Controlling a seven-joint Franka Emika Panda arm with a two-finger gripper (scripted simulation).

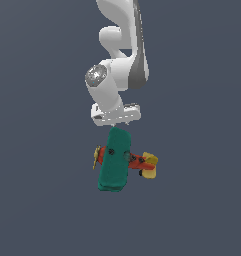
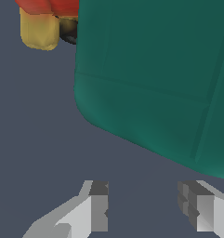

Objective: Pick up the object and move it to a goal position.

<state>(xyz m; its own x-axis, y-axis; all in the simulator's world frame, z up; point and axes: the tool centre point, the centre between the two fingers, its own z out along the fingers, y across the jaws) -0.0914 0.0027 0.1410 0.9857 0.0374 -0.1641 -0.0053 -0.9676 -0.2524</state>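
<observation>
Teal-green wings dominate both views: the toy biplane (image 1: 116,161) lies on the flat grey-blue counter (image 1: 37,200), directly below the white arm's wrist. In the exterior view its broad wings run up and down the picture, with one wing end reaching up to just under the claw (image 1: 115,125). The red fuselage crosses them, carrying the yellow propeller (image 1: 96,157) toward the exterior view's left and the yellow tail (image 1: 150,165) toward the exterior view's right. A small dark wheel shows near the tail. The white Panda arm (image 1: 123,45) comes down from the top of that picture, and its wrist flange sits level above the plane. In the wrist view the claw (image 2: 143,209) stands open, its two grey fingers (image 2: 97,209) wide apart with only bare counter between them. The rounded end of the teal wing (image 2: 155,69) fills much of that picture, ahead of the fingertips and not between them. A yellow part (image 2: 38,30) and a strip of red fuselage show at the corner. The fingers hold nothing, and whether they touch the wing cannot be told.
</observation>
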